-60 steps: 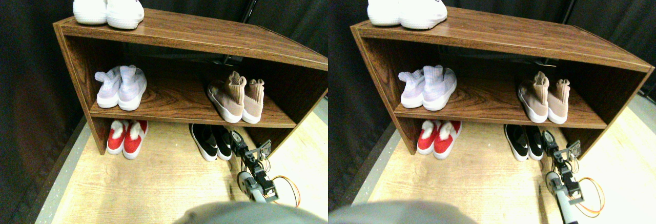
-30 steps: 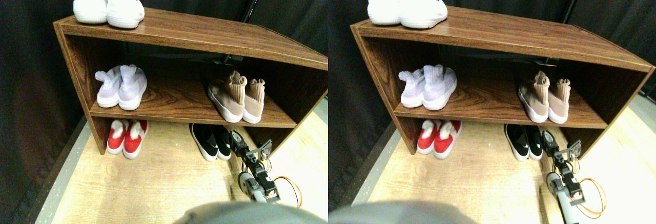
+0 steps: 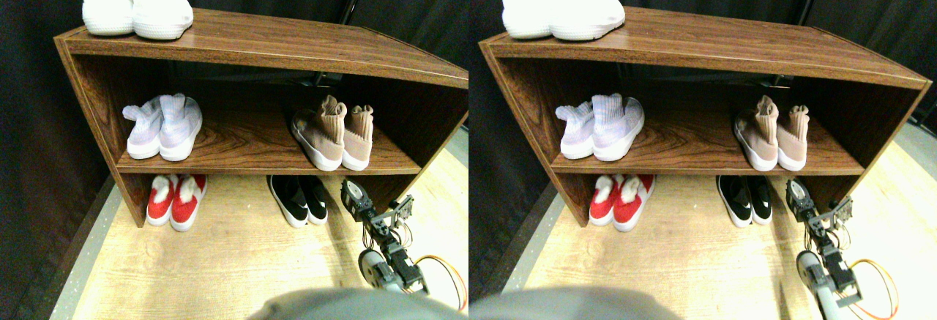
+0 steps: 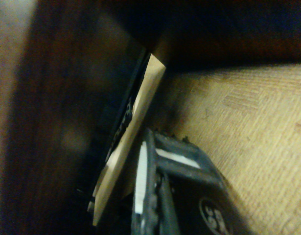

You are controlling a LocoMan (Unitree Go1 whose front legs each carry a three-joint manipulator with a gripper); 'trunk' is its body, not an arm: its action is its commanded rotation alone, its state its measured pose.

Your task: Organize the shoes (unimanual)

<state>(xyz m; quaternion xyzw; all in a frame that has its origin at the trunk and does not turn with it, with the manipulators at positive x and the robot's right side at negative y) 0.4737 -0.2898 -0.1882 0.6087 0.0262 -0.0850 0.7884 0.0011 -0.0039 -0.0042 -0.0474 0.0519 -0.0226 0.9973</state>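
My hand [image 3: 356, 197] hovers low beside the shelf [image 3: 256, 42], just right of the black shoes [image 3: 299, 198] under it; whether its jaws are apart I cannot tell. Tan shoes [image 3: 333, 137] sit above. Next, likely: drawing back from the shoes and shelf.

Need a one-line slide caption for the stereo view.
Right gripper beside black slip-ons on the floor under a wooden shoe rack holding tan sock sneakers.

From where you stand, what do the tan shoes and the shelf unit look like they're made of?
The tan shoes: soft knit fabric, judging by the ribbed, slouching sock collars, on smooth white soles, probably rubber or foam. The shelf unit: wood or wood-look laminate; dark brown grain with a slight sheen, and pale edges that hint at laminate.
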